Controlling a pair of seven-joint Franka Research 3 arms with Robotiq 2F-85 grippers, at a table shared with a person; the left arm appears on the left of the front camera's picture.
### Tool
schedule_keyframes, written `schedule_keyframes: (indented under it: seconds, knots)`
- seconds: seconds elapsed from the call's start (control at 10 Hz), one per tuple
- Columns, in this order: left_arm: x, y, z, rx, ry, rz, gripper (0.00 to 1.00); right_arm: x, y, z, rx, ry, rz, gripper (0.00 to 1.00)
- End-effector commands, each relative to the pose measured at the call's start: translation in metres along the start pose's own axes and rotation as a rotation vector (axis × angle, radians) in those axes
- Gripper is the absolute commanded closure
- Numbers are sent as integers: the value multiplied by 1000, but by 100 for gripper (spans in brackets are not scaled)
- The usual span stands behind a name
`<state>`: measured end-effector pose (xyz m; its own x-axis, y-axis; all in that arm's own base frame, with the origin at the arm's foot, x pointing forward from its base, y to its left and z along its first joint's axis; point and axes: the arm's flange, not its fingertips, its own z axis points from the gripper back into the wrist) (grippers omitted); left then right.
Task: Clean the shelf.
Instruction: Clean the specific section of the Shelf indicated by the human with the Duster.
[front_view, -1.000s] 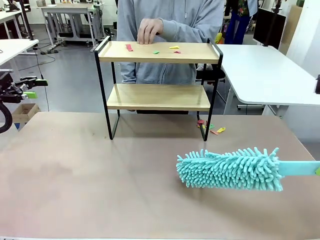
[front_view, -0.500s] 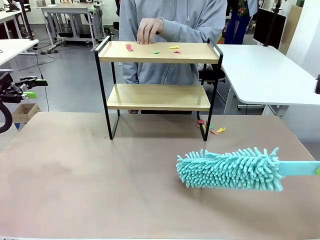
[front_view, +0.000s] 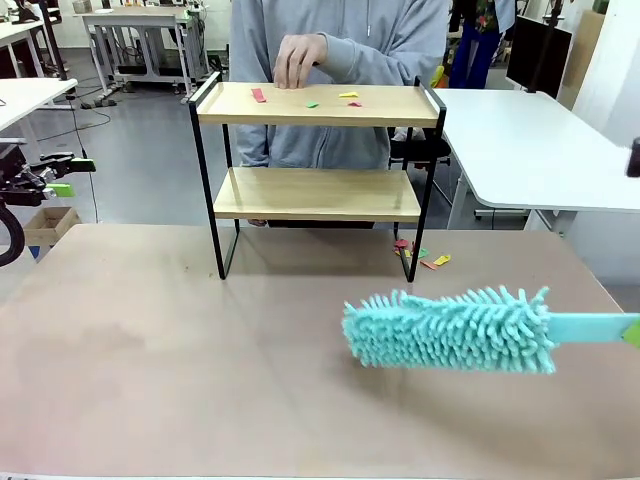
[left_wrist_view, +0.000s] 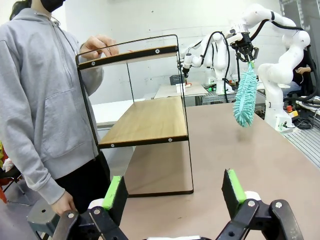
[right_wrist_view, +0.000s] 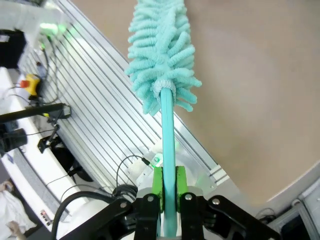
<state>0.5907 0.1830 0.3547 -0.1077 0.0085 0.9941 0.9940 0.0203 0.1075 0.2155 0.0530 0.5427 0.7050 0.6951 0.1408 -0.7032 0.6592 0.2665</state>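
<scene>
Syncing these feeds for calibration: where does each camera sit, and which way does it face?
Front: between the arms, facing the shelf and person; left gripper at its edge.
Left wrist: behind the open left gripper, facing the shelf's end.
Right wrist: looking along the right gripper, shut on the duster.
Shared: all show the duster.

White table (front_view: 530, 150) and a cardboard box (front_view: 45, 226)
</scene>
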Motion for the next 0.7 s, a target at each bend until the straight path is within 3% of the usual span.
schedule_keyframes:
  seconds: [0.0,0.1,0.3,0.6]
  knots:
    - [2,-2,-1,-4,7,-12,0,41,33,27,20,-69,43,87]
    - [2,-2,-1,-4,7,-12,0,61,53,38,-4,-91,61,87]
    - [2,-2,-1,-4,7,-12,0,107,99,59,18,-235,38,87]
    - [2,-2,-1,-4,7,-12,0,165,153,77,-5,-441,-149,87]
